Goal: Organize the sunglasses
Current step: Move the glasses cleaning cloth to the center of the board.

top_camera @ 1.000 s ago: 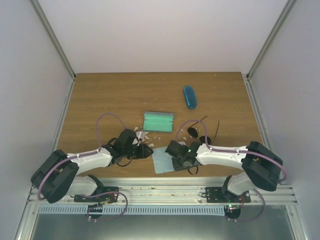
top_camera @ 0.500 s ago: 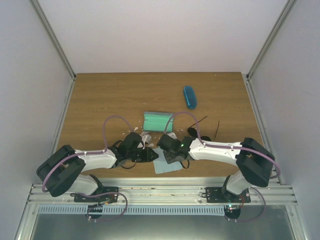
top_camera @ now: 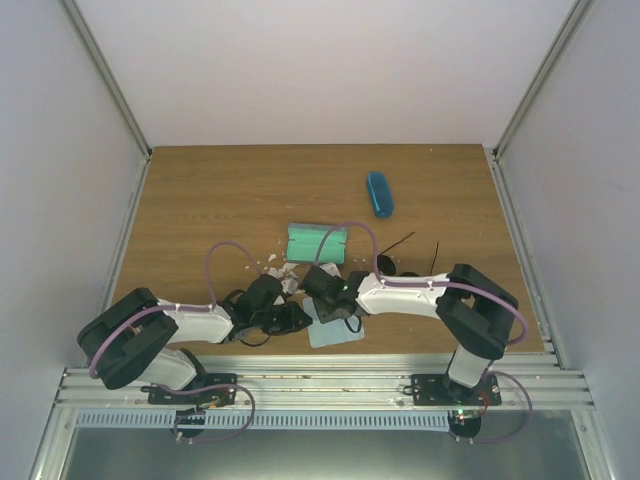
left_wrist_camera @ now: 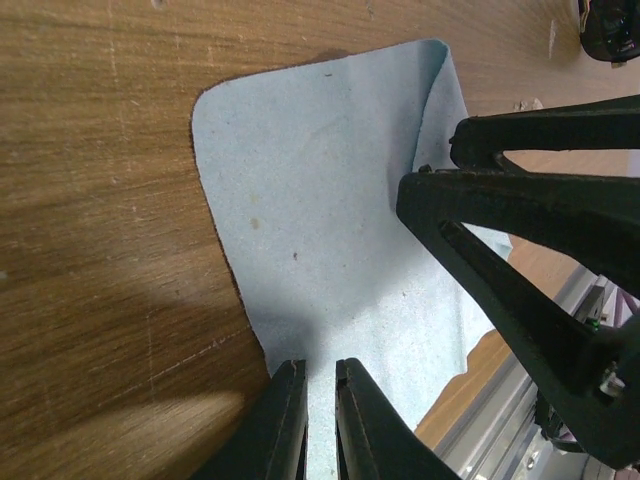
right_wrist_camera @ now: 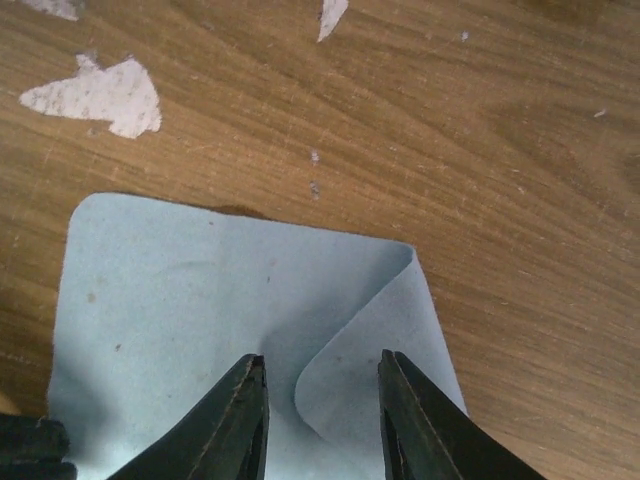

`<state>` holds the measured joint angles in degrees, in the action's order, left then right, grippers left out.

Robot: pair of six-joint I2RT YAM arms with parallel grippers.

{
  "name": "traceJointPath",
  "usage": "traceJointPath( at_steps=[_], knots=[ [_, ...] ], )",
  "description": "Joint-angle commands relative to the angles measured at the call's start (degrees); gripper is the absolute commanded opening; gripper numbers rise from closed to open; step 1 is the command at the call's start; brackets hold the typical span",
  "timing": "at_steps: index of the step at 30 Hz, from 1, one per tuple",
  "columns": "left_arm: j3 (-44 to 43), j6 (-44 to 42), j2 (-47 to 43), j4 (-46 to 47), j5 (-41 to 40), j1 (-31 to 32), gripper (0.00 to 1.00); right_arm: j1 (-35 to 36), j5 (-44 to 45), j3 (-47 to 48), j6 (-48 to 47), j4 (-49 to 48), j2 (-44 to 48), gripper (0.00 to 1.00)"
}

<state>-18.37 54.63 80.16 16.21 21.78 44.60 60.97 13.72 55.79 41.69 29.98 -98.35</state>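
Note:
A pair of sunglasses (top_camera: 386, 265) with round black lenses and thin black arms lies on the table, right of both grippers. Both grippers are over a light blue cloth (top_camera: 338, 332) near the front edge. My right gripper (right_wrist_camera: 322, 362) is open, and its fingers straddle the cloth's folded-over corner (right_wrist_camera: 370, 340). My left gripper (left_wrist_camera: 318, 368) is at the cloth's (left_wrist_camera: 320, 200) left edge. Its jaws are almost together, and a narrow strip of cloth shows in the gap. The right gripper (left_wrist_camera: 432, 168) reaches in from the right of the left wrist view.
A bright blue oval case (top_camera: 379, 193) lies at the back right. A mint green rectangular case (top_camera: 317, 243) sits just behind the grippers. White flakes (right_wrist_camera: 100, 95) dot the wood. The table's front rail (top_camera: 320, 385) runs close in front of the cloth.
The right arm swung left over the cloth and its gripper opened. The left gripper slid right to the cloth's edge and its jaws narrowed.

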Motion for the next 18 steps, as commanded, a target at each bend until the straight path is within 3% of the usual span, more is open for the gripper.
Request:
traceJointPath(
  at_steps=[1, 8, 14, 18],
  knots=[
    [-0.3, 0.0, 0.9, 0.2, -3.0, 0.4, 0.12, 0.5, 3.8, 1.3, 2.3, 2.0, -1.7, 0.3],
    [-0.4, -0.3, 0.8, -0.7, -3.6, 0.4, 0.11, 0.5, 3.2, 0.7, 2.4, 2.4, -1.5, 0.21],
    [-0.6, -0.4, 1.0, -1.0, -3.6, 0.5, 0.11, 0.4, 3.2, 0.5, 2.5, 2.3, -1.3, 0.01],
    [-0.9, -0.6, 1.0, -1.9, -4.3, 0.5, 0.11, 0.4, 4.5, 0.8, 3.0, 3.2, -0.4, 0.01]
  ],
)
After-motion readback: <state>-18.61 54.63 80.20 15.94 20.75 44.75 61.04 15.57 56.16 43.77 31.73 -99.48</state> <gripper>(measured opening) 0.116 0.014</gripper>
